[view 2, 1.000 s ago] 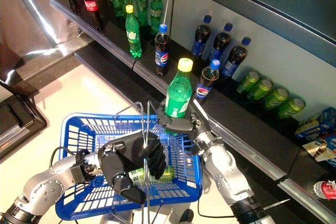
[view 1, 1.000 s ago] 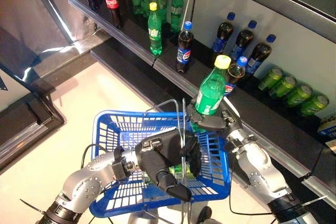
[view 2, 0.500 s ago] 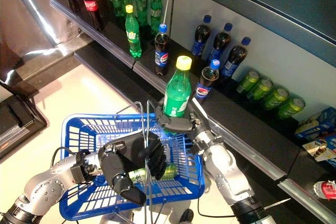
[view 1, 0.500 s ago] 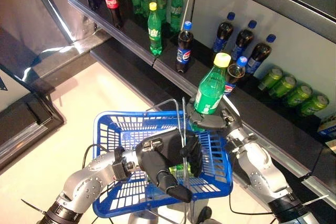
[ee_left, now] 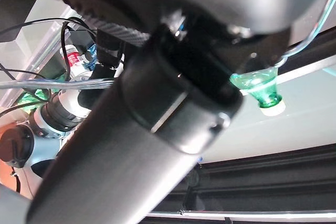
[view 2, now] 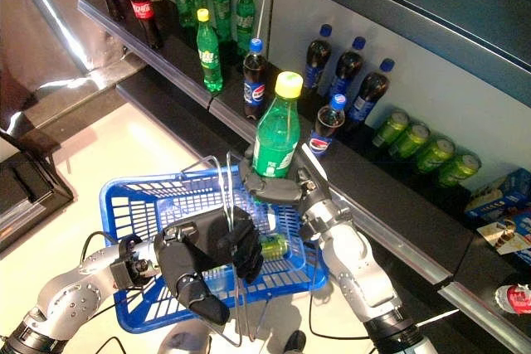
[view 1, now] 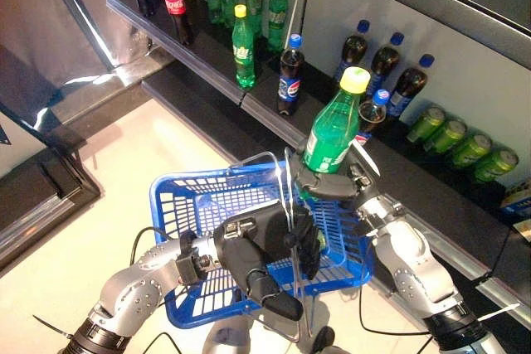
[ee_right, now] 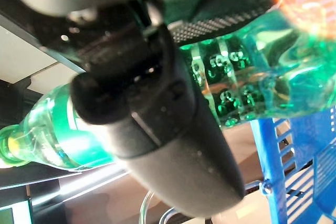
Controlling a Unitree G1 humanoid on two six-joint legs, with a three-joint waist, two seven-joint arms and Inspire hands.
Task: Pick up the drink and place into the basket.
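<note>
My right hand [view 1: 332, 186] is shut on a green drink bottle with a yellow cap [view 1: 332, 128]. It holds the bottle upright above the far right rim of the blue basket [view 1: 192, 199]. The bottle also shows in the right eye view [view 2: 276, 137] and the right wrist view [ee_right: 247, 77]. My left hand [view 1: 265, 248] is shut on the basket's thin wire handles [view 1: 288, 184] and holds the basket up in front. A green drink [view 2: 274, 246] lies inside the basket.
A dark two-level shelf [view 1: 216, 72] runs from the far left to the right. Cola, green and dark blue-capped bottles [view 1: 290, 72] stand on it, with green cans [view 1: 465, 151] standing at the right. Pale floor [view 1: 99, 205] lies to the left.
The right hand has lifted the green bottle a little and tilted it. The blue basket has swung a little toward the shelf under the bottle.
</note>
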